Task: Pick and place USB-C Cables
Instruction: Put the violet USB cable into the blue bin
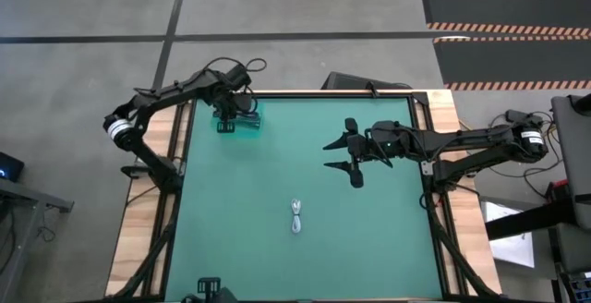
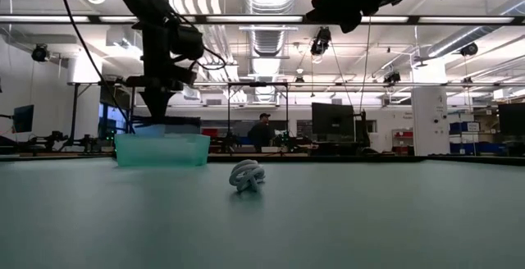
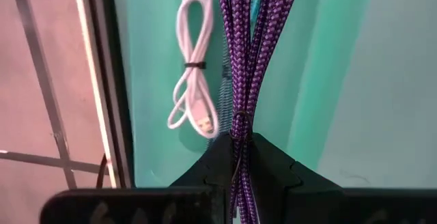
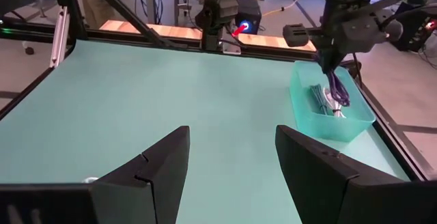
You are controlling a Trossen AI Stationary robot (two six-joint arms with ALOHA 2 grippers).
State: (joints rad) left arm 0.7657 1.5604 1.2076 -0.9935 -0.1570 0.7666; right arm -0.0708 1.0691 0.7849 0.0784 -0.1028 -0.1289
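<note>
A teal bin (image 1: 242, 121) stands near the table's far left corner. My left gripper (image 3: 239, 138) hovers over it, shut on a dark purple braided cable bundle (image 3: 246, 53) that hangs into the bin. In the bin lie a white cable bundle (image 3: 193, 67) and, half hidden behind the purple strands, a grey-teal one (image 3: 224, 80). Another white cable bundle (image 1: 296, 216) lies on the mat near the table's middle and also shows in the low view (image 2: 247, 175). My right gripper (image 1: 334, 154) is open above the mat, right of centre, touching nothing. My left gripper pinches the purple cable bundle between its two fingers, several strands together, at the bundle's upper end (image 3: 238, 125). The fingers come from above, pointing down. The bundle hangs straight below them into the teal bin (image 4: 332, 108); whether its lower end rests on the bin floor I cannot tell.
The green mat (image 1: 277, 174) is framed by dark rails (image 1: 175, 192) and wooden table edges. A black fixture (image 4: 220, 5) stands past the mat's edge ahead of my right gripper. Beyond the table is a workshop, with a person (image 2: 262, 129) far behind.
</note>
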